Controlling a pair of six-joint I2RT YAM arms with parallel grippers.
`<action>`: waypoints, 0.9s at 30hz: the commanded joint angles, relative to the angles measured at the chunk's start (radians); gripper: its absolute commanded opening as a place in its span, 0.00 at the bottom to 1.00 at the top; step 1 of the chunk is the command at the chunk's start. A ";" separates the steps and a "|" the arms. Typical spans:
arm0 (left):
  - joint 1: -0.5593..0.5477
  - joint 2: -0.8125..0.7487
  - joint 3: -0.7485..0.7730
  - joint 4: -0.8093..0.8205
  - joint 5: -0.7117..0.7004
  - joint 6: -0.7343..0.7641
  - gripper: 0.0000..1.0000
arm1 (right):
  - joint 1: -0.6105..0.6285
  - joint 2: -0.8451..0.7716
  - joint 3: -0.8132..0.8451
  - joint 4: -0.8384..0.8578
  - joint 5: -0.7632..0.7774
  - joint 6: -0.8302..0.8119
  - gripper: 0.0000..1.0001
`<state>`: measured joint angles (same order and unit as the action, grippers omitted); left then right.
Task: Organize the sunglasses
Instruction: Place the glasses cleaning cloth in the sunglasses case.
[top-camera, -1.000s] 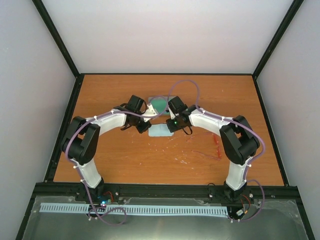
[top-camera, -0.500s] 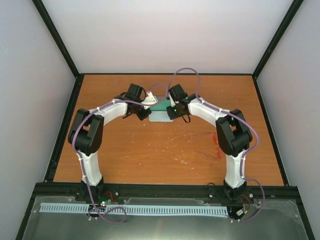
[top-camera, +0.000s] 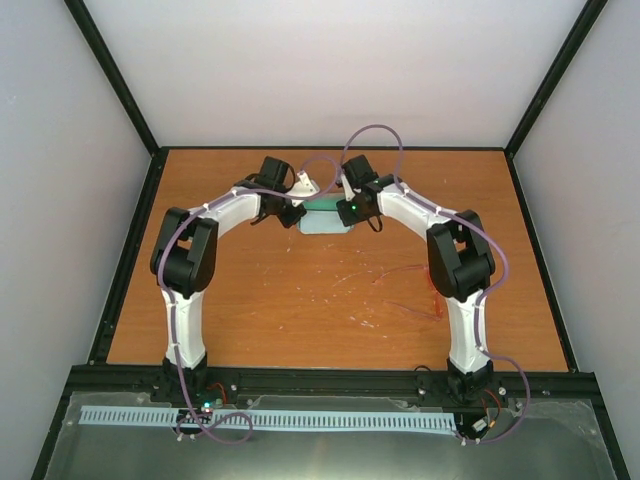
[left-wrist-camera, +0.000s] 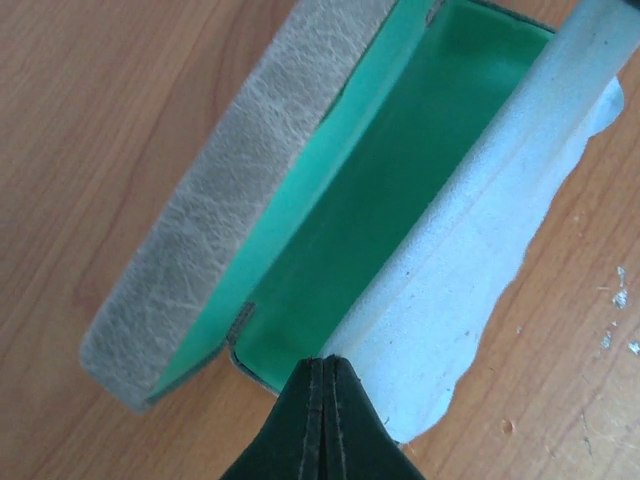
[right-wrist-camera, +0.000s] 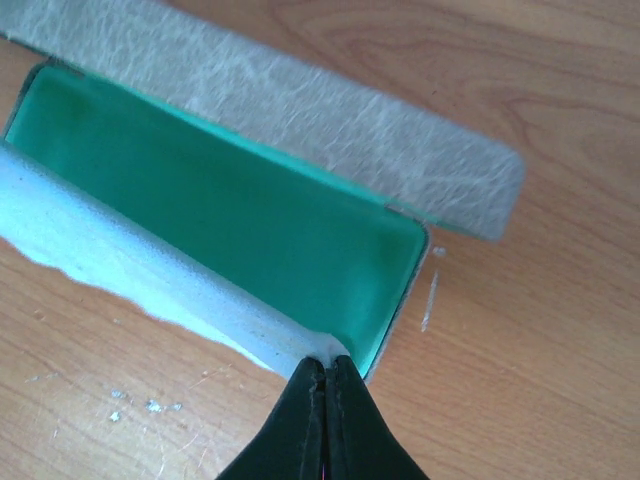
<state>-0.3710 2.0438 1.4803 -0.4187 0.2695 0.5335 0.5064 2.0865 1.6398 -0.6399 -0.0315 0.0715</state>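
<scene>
Surface (top-camera: 300, 310): orange-brown wood board, carrying everything; pale scuffs are showing near its middle.

Left arm (top-camera: 185, 265) and right arm (top-camera: 458, 262): both are reaching toward the far middle of the surface, their wrists facing each other over the case.

Case (left-wrist-camera: 220, 210): grey, textured outside, green lining (right-wrist-camera: 220, 215) inside. It is lying open at the far centre, lid standing up along the far side.

Cloth (left-wrist-camera: 470, 270): pale blue, lying along the near long rim of the open case, its loose edge spilling onto the surface. In the right wrist view the cloth (right-wrist-camera: 130, 262) is running along that same rim.

Left jaws: pressed together, pinching one end of the cloth at the case's corner.

Right jaws: pressed together likewise, pinching the opposite end of the cloth at the other corner.

The sunglasses (top-camera: 434, 300): thin red-pink frame, lying on the surface right of centre, just beside the right arm's elbow, well apart from the case and both jaws. Arms of the frame are pointing left.
</scene>
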 joint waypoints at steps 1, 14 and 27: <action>0.009 0.029 0.070 -0.017 0.010 0.018 0.00 | -0.017 0.030 0.043 -0.022 -0.004 -0.014 0.03; 0.028 0.054 0.078 0.000 0.003 0.028 0.00 | -0.019 0.106 0.138 -0.036 -0.010 -0.004 0.03; 0.044 0.074 0.081 0.036 0.017 0.040 0.00 | -0.022 0.146 0.182 -0.044 0.000 -0.001 0.03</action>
<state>-0.3405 2.0956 1.5215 -0.4080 0.2733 0.5465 0.4931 2.2086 1.7943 -0.6662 -0.0410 0.0704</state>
